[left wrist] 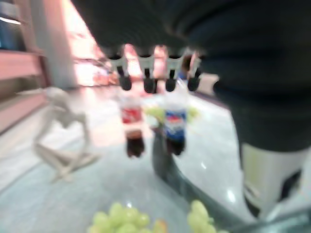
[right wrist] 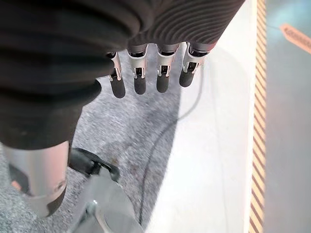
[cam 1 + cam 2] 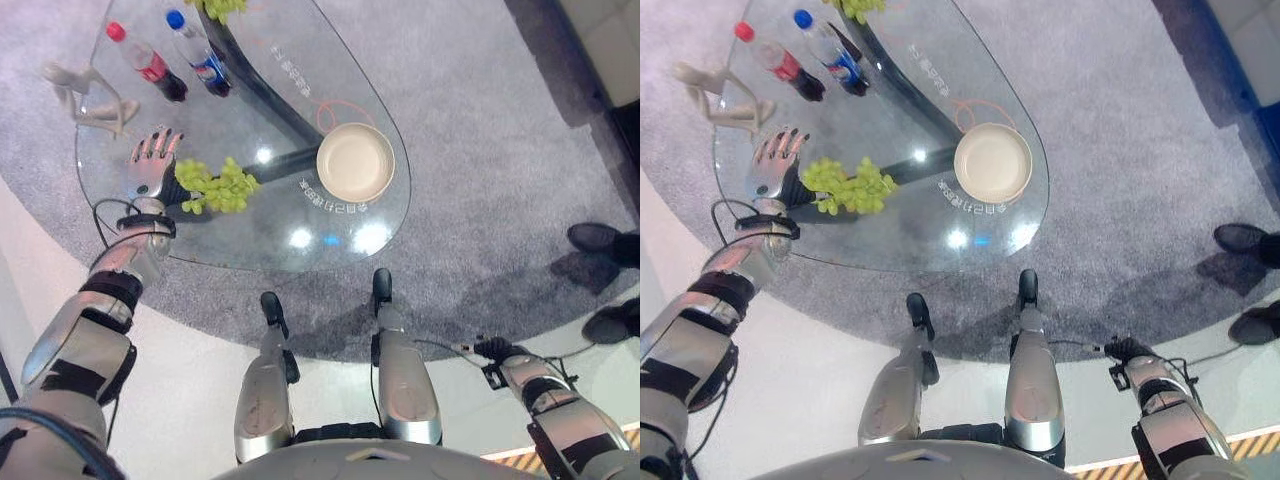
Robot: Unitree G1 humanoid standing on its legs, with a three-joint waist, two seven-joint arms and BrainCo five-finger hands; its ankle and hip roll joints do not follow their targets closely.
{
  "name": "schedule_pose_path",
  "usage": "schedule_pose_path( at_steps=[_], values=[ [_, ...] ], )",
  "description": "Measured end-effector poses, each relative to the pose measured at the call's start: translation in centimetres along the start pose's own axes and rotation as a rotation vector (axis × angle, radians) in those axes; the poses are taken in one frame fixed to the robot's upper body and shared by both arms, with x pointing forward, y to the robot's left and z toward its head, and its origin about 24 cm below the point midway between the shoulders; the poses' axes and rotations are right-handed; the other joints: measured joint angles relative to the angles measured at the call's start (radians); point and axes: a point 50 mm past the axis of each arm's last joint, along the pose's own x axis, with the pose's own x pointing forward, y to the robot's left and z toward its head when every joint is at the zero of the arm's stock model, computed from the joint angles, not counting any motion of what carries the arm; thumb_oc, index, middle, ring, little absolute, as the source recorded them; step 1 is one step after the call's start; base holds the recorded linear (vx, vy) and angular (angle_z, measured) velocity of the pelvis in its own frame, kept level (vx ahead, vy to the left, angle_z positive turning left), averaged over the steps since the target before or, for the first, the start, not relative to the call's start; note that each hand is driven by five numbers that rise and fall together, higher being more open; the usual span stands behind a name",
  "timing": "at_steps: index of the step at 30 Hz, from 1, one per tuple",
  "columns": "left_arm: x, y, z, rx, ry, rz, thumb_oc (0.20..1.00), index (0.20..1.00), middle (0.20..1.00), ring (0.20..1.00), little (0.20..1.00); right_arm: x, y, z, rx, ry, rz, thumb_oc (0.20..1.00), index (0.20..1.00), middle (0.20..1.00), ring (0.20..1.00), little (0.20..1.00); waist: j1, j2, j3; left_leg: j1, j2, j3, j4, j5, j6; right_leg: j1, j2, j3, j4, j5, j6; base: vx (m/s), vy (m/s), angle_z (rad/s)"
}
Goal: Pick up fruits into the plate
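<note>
The bunch of green grapes [image 3: 218,187] lies on the glass table [image 3: 250,240], in the left middle of the left eye view, just beside the left hand [image 3: 150,165]. This hand is over the table with its fingers [image 1: 146,73] straight and spread, holding nothing; the grapes are at its right side, and I cannot tell if they touch it. The plate [image 3: 355,161] is cream, round and empty, and it stands well apart from the grapes, toward the right edge of the table. A second bunch of grapes [image 3: 220,8] shows at the top edge of the frame. In the upper left there are 2 bottles standing on the glass (1 with a red cap [image 3: 146,62], 1 with a blue cap [image 3: 198,53]), and a pale figurine [image 3: 85,95] is left of them. The right hand [image 2: 146,73] hangs low beside the robot, over the grey carpet [image 3: 480,130], its fingers straight and empty. A person's 2 dark shoes [image 3: 595,238] are at the right edge.
</note>
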Motion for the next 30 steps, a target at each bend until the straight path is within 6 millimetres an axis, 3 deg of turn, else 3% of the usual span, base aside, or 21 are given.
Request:
schedule_pose_path(
  at_steps=[7,15,21,26,30],
  values=[
    [0.7,0.6,-0.7,0.107,-0.016,-0.024,1.000,1.000,1.000,1.000,1.000,-0.1,-0.8,0.8,0.013,-0.056,-0.029,1.000,1.000,1.000,1.000,1.000,-0.013,0.001,0.001,-0.112,-0.004,0.004,0.033,0.002,0.002,-0.130,-0.007,0.009,0.057,-0.001,0.000,-0.03,0.030,-0.03],
    [1.4,0.9,0.2,0.183,-0.070,-0.041,1.000,1.000,1.000,1.000,1.000,-0.1,-1.3,1.5,0.016,-0.093,-0.050,1.000,1.000,1.000,1.000,1.000,-0.015,0.001,0.001,-0.232,-0.005,-0.004,0.061,0.021,0.012,-0.261,-0.012,0.014,0.113,-0.002,0.001,-0.02,0.007,0.01],
    [1.7,0.6,-0.3,0.268,-0.054,-0.147,1.000,1.000,1.000,1.000,1.000,-0.2,-2.2,4.1,0.041,-0.172,-0.080,1.000,1.000,1.000,1.000,1.000,-0.037,0.001,0.001,-0.335,-0.006,-0.002,0.088,0.033,0.015,-0.378,-0.013,0.034,0.156,-0.006,0.006,-0.01,0.030,-0.02],
    [2.8,2.0,-0.4,0.331,0.002,-0.108,1.000,1.000,1.000,1.000,1.000,-0.6,-3.4,5.8,0.053,-0.243,-0.105,1.000,1.000,1.000,1.000,1.000,-0.039,0.001,0.001,-0.373,-0.005,-0.003,0.103,0.035,0.017,-0.427,-0.014,0.040,0.192,-0.015,0.003,0.00,0.000,0.00],
    [2.9,3.1,-1.9,0.401,0.127,-0.024,1.000,1.000,1.000,1.000,1.000,-0.7,-3.5,6.2,0.058,-0.260,-0.108,1.000,1.000,1.000,1.000,1.000,-0.042,0.001,0.001,-0.418,-0.004,-0.005,0.122,0.035,0.016,-0.478,-0.014,0.046,0.222,-0.018,-0.003,0.00,0.000,0.00]
  ],
)
